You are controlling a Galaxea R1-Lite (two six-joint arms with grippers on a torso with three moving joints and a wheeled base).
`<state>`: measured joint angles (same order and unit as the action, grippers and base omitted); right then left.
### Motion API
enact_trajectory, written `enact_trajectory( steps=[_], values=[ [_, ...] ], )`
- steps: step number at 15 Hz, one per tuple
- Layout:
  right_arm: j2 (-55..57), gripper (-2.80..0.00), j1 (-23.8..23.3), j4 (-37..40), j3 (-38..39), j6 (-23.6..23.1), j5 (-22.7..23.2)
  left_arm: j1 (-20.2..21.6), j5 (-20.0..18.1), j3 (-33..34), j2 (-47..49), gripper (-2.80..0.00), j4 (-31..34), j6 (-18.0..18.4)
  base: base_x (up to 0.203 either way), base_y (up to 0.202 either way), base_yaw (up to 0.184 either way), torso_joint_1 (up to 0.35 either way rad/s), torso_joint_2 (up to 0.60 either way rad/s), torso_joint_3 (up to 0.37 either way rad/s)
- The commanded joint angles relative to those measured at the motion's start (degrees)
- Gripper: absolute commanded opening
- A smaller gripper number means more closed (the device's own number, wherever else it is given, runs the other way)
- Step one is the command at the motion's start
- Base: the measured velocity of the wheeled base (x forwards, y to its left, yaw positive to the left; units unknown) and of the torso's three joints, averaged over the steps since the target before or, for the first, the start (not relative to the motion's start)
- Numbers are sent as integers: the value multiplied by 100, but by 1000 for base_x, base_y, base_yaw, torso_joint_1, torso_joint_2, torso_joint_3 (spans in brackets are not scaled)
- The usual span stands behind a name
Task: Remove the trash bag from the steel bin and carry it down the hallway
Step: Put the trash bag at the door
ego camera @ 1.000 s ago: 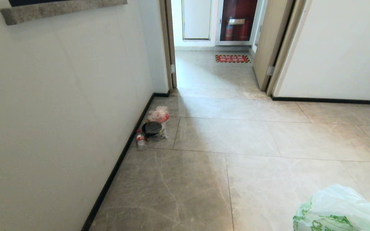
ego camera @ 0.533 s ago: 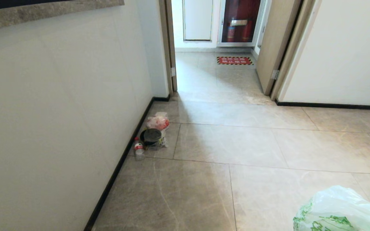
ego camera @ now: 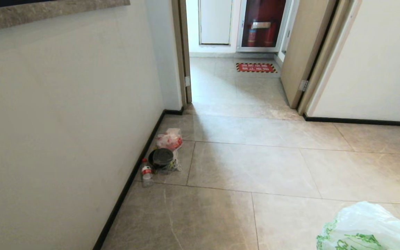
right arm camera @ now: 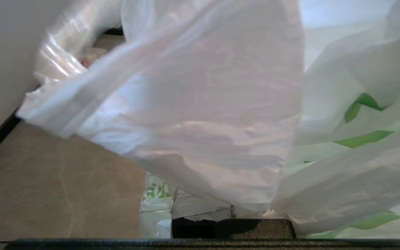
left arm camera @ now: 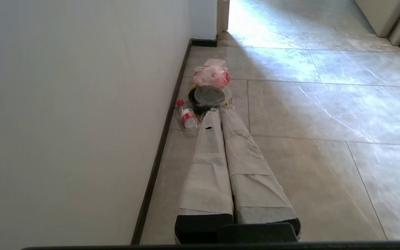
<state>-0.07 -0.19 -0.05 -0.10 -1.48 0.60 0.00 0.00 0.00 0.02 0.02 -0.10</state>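
The hallway (ego camera: 255,166) fills most of the head view: glossy beige-grey tiles with pale veining, a plain pale wall on the robot's left with a dark baseboard (ego camera: 127,187), and an open doorway (ego camera: 234,69) ahead. Beyond the doorway lies a red floor sign (ego camera: 256,67) with a striped edge; its writing is too small to read.

The trash bag (ego camera: 366,229) sits at the lower right edge of the head view, close to the robot, off the floor. It is thin, white and crinkly, with a green printed pattern whose letters cannot be made out. In the right wrist view its film billows across nearly the whole picture, so no clear long axis shows. The right gripper (right arm camera: 221,211) is clamped tight on the bag's plastic where it bunches at the fingers.

The left gripper (left arm camera: 217,114) has its two paper-wrapped fingers (left arm camera: 248,163) pressed together, holding nothing, aimed along the floor toward the wall.

By the baseboard stands a small dark-rimmed round container (ego camera: 162,158), a translucent bag with red contents (ego camera: 169,140) just behind it, and a small bottle with a red label (ego camera: 146,172) beside it.
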Motion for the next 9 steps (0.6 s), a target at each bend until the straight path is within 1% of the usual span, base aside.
enact_trajectory(
  steps=[1,9],
  values=[
    [-222,-280,2,-4,1,-2,2,0,0,0,6,-280,-2,1,185,0,-1,2,2,0],
    [-222,-280,2,-4,1,-2,2,0,0,0,6,-280,-2,1,193,0,0,3,2,2]
  ],
)
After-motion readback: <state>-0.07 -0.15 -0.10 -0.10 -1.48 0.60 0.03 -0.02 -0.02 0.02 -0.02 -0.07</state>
